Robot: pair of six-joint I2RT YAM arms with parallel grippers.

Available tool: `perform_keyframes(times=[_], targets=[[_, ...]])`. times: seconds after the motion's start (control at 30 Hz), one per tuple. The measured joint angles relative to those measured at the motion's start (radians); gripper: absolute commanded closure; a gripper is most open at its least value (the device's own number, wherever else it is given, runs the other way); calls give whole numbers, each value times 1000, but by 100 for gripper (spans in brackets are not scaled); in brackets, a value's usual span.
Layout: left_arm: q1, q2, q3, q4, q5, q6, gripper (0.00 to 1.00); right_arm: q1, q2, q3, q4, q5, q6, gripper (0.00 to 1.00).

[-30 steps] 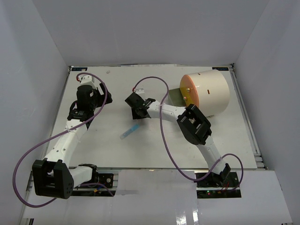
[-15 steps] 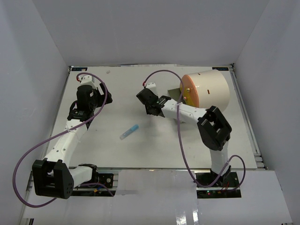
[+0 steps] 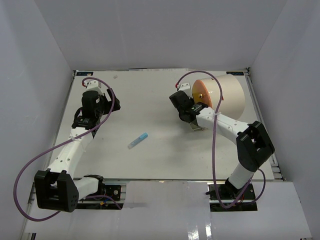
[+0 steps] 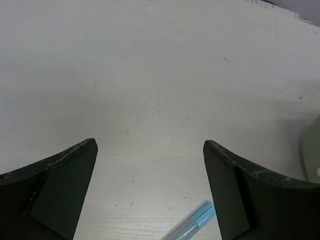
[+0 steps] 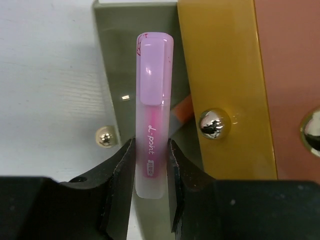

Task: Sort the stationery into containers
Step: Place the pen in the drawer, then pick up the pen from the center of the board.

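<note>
Right end effector (image 5: 150,145) w/ frosted pink pen (image 5: 152,90) reached drum (image 3: 227,95).

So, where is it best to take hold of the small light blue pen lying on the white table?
Grip the small light blue pen at mid-barrel, coming straight down from above and closing across its narrow width. It lies flat and slanted on the white table, and nothing touches it on either side.

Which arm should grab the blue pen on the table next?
Left arm: its jaws stand open with the blue pen in its wrist view; the right arm holds the pink marker at the drum.
</note>
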Motion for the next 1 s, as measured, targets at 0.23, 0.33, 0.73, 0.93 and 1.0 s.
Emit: perform_keyframes(times=[0.23, 0.33, 0.73, 0.93, 1.0], targets=[[0, 0, 0, 0, 7, 0, 2, -29, 0, -19, 20, -5, -24, 42], [0, 2, 0, 0, 9, 0, 2, -28, -3, -19, 28, -21, -30, 39], [1, 55, -6, -19, 206, 37, 2, -14, -233, -102, 86, -197, -23, 25], [-39, 40, -54, -96, 320, 71, 2, -13, -418, -242, 119, -280, -13, 21], [-85, 26, -83, -112, 323, 84, 2, -13, -472, -285, 122, -297, -7, 21]])
